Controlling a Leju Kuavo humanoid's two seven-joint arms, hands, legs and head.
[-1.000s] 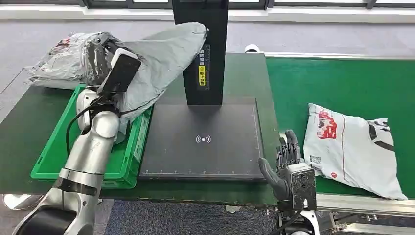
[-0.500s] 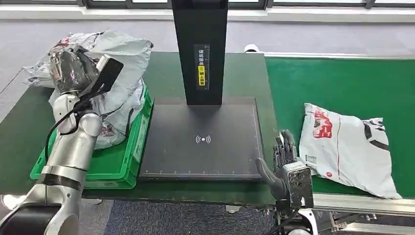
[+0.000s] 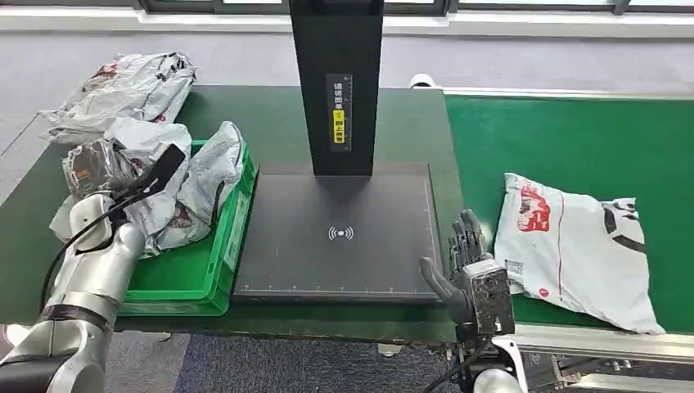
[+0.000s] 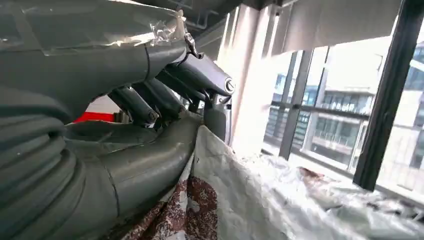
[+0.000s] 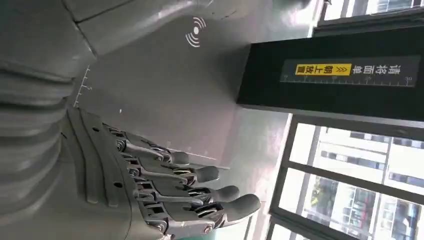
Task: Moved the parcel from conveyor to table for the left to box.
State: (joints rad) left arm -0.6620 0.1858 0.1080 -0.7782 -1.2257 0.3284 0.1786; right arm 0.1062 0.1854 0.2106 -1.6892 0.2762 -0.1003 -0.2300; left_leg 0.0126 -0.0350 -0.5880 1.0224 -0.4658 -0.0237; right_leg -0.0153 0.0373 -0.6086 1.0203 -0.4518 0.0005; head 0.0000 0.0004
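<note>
A grey parcel lies crumpled in the green crate at the table's left. My left hand grips its left end at the crate's outer side. In the left wrist view the dark fingers and thumb close around a fold of the parcel. My right hand hovers open at the front right corner of the scanner pad, fingers straight and apart, holding nothing. A white parcel with red print lies on the green conveyor just right of that hand.
A black post rises behind the scanner pad. Several more bagged parcels are piled at the table's far left corner, behind the crate. The dark green table meets the conveyor along its right edge.
My left arm swung the grey parcel from high beside the post down and left into the green crate. The white parcel drifted slightly left on the conveyor. My right hand barely moved.
</note>
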